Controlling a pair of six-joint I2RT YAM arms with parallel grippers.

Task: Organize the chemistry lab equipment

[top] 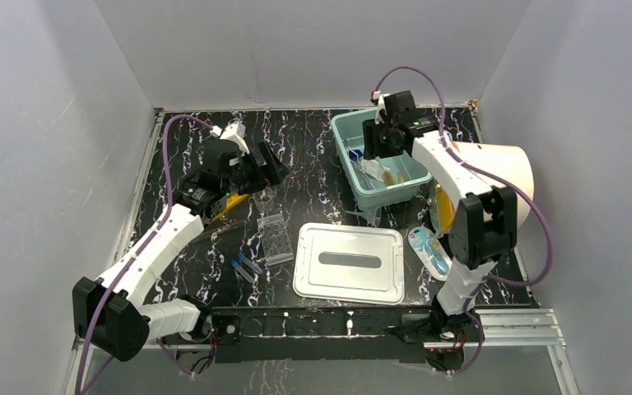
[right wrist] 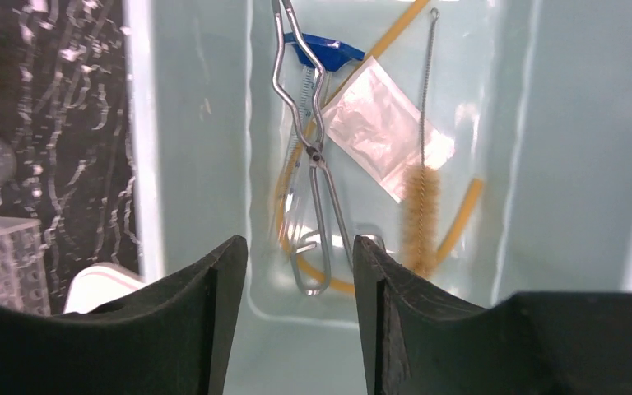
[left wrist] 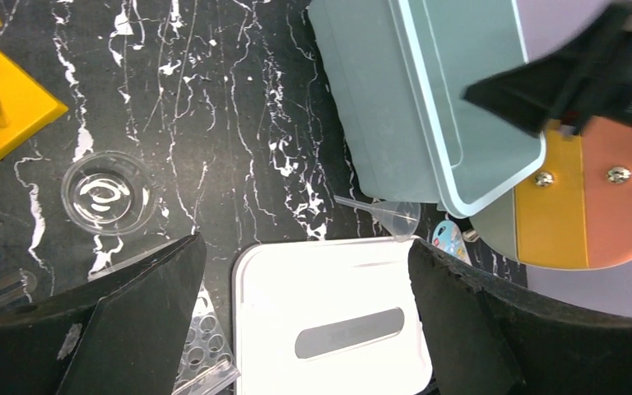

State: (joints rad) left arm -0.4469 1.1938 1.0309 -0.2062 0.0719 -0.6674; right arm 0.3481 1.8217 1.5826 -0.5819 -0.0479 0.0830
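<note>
Left gripper (left wrist: 300, 247) fingers apart, empty, near clear beaker (left wrist: 107, 193) and yellow rack (left wrist: 12, 111), mid-left of frame. Right gripper (right wrist: 300, 247) apart, empty, over teal bin (right wrist: 189, 123), upper centre. Forceps (right wrist: 317, 164), amber tubing (right wrist: 467, 210) and brush (right wrist: 422, 210) lie inside.

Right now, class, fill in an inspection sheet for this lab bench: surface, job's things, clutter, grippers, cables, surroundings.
Surface: black marbled table, no spill seen.
Job's things: forceps, amber tubing and brush lie in the teal bin; yellow rack, beaker, well plate, blue-capped tubes and clear funnel sit outside on the table.
Clutter: white lid lies flat near the arms.
Grippers: left gripper open, empty; right gripper open above the bin, fingers empty.
Cables: purple cables loop along both arms.
Surroundings: white walls on three sides.
</note>
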